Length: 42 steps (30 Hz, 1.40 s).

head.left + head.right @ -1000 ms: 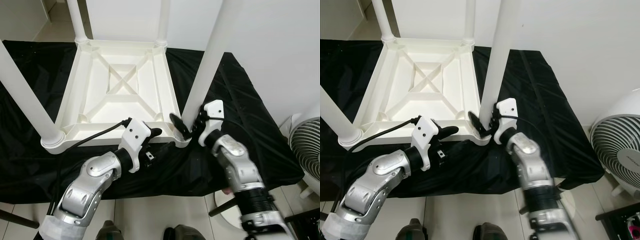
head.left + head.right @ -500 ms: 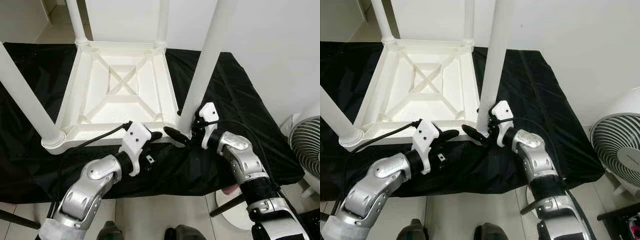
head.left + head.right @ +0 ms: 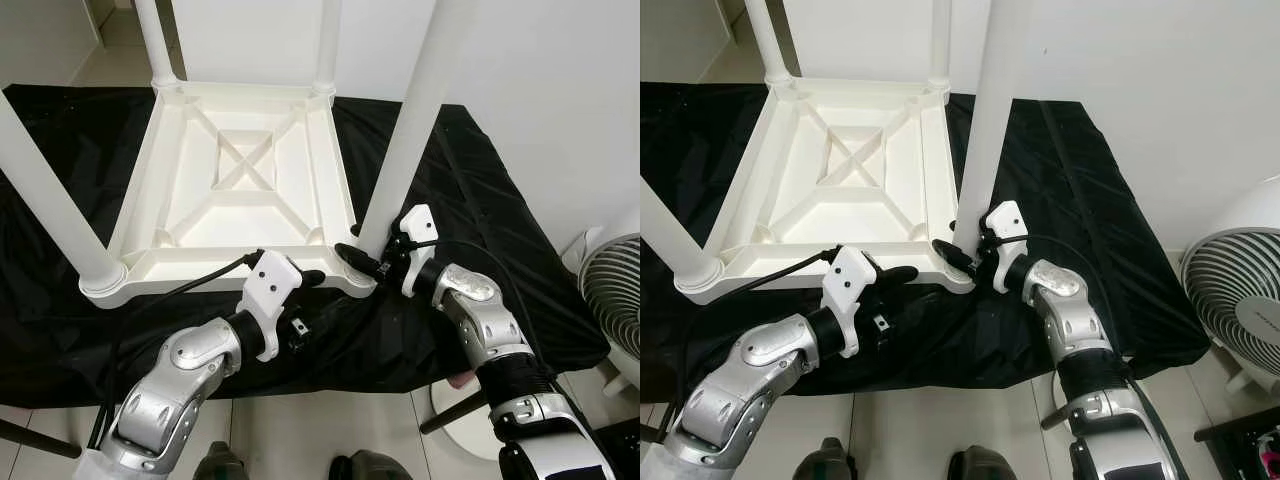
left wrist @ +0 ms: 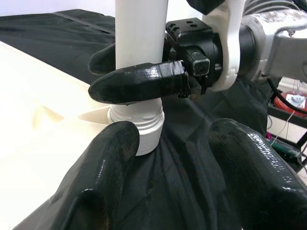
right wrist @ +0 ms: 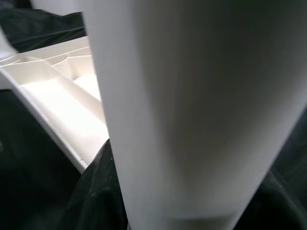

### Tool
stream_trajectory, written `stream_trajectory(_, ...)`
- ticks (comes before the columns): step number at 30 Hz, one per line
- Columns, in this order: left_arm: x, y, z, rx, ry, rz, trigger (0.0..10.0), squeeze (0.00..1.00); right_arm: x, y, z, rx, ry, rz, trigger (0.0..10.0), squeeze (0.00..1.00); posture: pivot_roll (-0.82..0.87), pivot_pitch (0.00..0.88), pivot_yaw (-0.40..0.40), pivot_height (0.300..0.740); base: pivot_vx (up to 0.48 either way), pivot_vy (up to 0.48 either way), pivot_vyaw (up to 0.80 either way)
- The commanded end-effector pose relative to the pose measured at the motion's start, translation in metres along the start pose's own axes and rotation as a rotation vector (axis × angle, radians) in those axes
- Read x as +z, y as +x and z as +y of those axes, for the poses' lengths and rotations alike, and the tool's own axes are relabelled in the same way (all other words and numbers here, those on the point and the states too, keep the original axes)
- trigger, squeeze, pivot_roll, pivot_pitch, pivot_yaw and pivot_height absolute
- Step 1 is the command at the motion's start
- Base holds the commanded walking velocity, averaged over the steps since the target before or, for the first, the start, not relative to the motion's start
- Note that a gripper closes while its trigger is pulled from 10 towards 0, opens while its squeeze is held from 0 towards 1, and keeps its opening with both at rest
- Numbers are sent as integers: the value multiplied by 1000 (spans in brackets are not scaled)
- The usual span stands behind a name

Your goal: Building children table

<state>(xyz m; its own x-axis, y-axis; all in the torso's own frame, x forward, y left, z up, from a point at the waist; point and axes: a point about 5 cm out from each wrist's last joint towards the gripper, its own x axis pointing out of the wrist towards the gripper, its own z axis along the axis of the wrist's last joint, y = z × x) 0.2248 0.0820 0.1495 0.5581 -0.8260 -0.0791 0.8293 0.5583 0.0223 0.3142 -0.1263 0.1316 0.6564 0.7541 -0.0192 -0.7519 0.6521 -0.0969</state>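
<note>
A white children's table (image 3: 200, 262) lies upside down on a black cloth, its legs pointing up. My right gripper (image 3: 368, 258) is at the foot of the near right leg (image 3: 410, 130), shut on it just above its socket collar (image 4: 144, 129). In the left wrist view one of its fingers (image 4: 139, 84) crosses in front of the leg and the other sits behind it. My left gripper (image 3: 305, 300) hovers open at the table's front rim, a short way left of that corner, with nothing between its fingertips (image 4: 105, 177).
The black cloth (image 3: 500, 220) covers the whole work surface, whose front edge is by my arms. The near left leg (image 3: 50, 200) and two far legs (image 3: 155, 40) stand upright. A white fan (image 3: 610, 290) is on the floor at the right, and a wall rises behind.
My right gripper has turned and shifted a little, its fingers still round the foot of the near right leg. My left gripper has drawn back slightly from the rim.
</note>
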Motion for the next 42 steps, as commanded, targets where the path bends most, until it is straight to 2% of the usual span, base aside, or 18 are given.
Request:
stream_trajectory(1,-1,1,0,30,0,13,10000,0,-2,-1,3,-55,8,13,0,0,40,41,-44,740,0,0,0)
stream_trajectory(6,0,1,0,31,0,11,10000,0,-2,0,2,-134,11,24,0,0,34,50,-42,740,0,0,0)
stream_trajectory(10,1,2,1,32,2,13,10000,0,-3,2,3,-240,17,73,0,0,31,54,-39,740,0,0,0)
stream_trajectory(11,1,1,2,32,3,14,10000,0,-4,3,4,-306,39,80,0,0,28,55,-37,740,0,0,0)
stream_trajectory(12,1,1,2,32,3,14,10000,0,-4,3,4,-306,39,80,0,0,28,55,-37,740,0,0,0)
stream_trajectory(14,1,1,2,33,3,15,10000,0,-4,5,7,-363,42,80,0,0,27,55,-36,740,0,0,0)
stream_trajectory(16,2,1,3,33,4,14,10000,0,-6,8,15,-507,30,76,0,0,25,54,-34,740,0,0,0)
stream_trajectory(18,2,1,3,33,4,14,10000,0,-6,8,15,-507,30,76,0,0,25,54,-34,740,0,0,0)
stream_trajectory(21,3,2,3,32,5,11,10000,0,-7,13,25,-612,62,61,0,0,26,55,-32,740,0,0,0)
stream_trajectory(24,4,3,3,29,4,9,10000,0,-4,22,37,-617,106,48,0,0,26,54,-31,740,0,0,0)
stream_trajectory(28,4,3,2,30,4,8,10000,0,-2,23,38,-623,119,39,0,0,25,53,-33,740,0,0,0)
stream_trajectory(29,4,3,3,30,4,8,10000,0,-1,21,35,-628,123,40,10000,0,25,53,-34,740,0,0,0)
stream_trajectory(33,4,4,4,33,5,7,10000,0,1,18,31,-633,125,42,10000,0,25,48,-39,740,0,0,0)
stream_trajectory(34,4,5,4,36,4,4,10000,0,2,18,30,-602,140,28,10000,1000,26,45,-42,740,0,0,0)
stream_trajectory(37,4,5,4,37,4,2,10000,0,4,17,29,-568,136,13,10000,1000,25,43,-43,740,0,0,0)
stream_trajectory(40,4,6,4,39,5,1,10000,0,6,14,25,-463,127,-10,10000,1000,24,43,-44,740,0,0,0)
stream_trajectory(41,4,6,5,40,5,0,10000,0,8,12,22,-402,107,-15,10000,580,23,41,-46,740,0,0,0)
stream_trajectory(42,4,6,5,40,5,0,10000,0,8,12,22,-402,107,-15,10000,580,23,41,-46,740,0,0,0)
